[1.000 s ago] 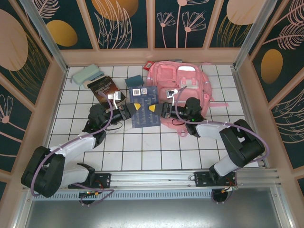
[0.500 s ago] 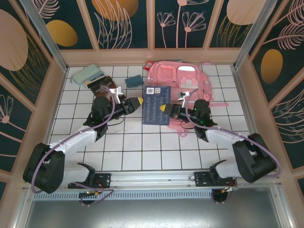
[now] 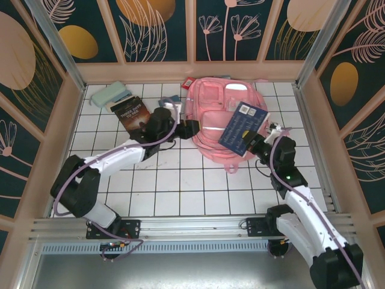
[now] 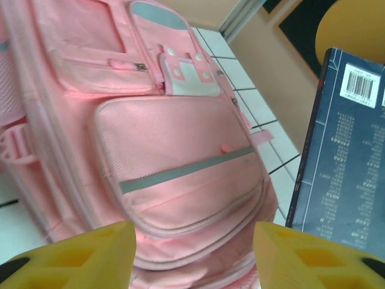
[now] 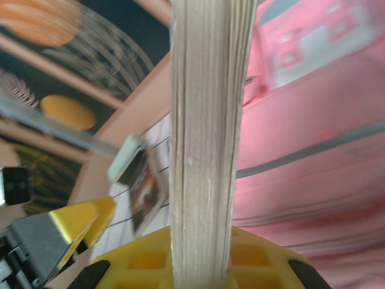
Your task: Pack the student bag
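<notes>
The student bag (image 3: 212,114) is a big pink backpack lying flat at the back of the table, its pale stripe facing up. My right gripper (image 3: 252,145) is shut on the right edge of a dark blue book (image 3: 243,126) and holds it tilted above the bag's right side. In the right wrist view the book's page edge (image 5: 204,132) stands upright between the yellow fingers (image 5: 144,262), with the bag (image 5: 319,120) behind. My left gripper (image 3: 191,128) hovers open at the bag's left edge. Its wrist view looks over the bag's front pocket (image 4: 174,168), with nothing between the fingers (image 4: 84,256) and the blue book (image 4: 346,156) at the right.
A brown-covered book (image 3: 132,112) and a pale green case (image 3: 111,94) lie at the back left. A small teal item (image 3: 170,100) sits beside the bag, and something red (image 3: 186,84) pokes out behind it. Wooden walls close in three sides.
The left gripper let go of the blue book and moved right to the bag's left edge. The right gripper closed on the book and carried it right, over the bag.
</notes>
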